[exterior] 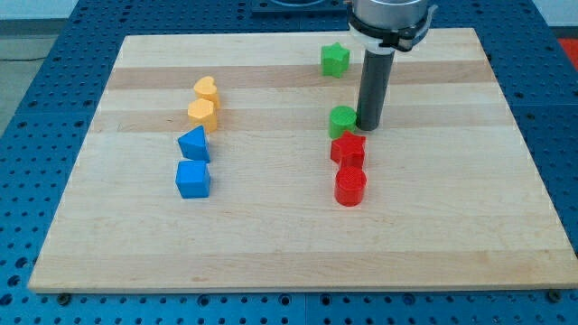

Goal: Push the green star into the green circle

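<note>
The green star (335, 60) sits near the view's top, a little right of centre. The green circle (342, 121) sits lower, near the board's middle right, touching the red star below it. My tip (369, 125) is on the board just right of the green circle, close to or touching it, and well below the green star.
A red star (348, 148) and a red cylinder (349, 187) sit directly below the green circle. At the view's left are a yellow heart, a yellow hexagon, a blue triangular block (193, 143) and a blue cube (192, 179). The wooden board (452, 226) lies on a blue table.
</note>
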`<action>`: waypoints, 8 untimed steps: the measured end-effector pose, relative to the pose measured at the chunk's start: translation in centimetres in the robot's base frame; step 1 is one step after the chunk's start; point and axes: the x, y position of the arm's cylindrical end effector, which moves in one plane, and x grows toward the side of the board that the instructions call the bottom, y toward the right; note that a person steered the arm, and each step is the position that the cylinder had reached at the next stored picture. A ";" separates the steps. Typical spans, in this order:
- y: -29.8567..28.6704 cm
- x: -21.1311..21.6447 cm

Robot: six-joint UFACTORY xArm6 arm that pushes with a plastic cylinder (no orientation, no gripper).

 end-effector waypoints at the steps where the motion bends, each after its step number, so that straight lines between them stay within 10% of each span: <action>1: 2.4 -1.2; 4: 3.6 -18.4; 8: -3.5 -8.0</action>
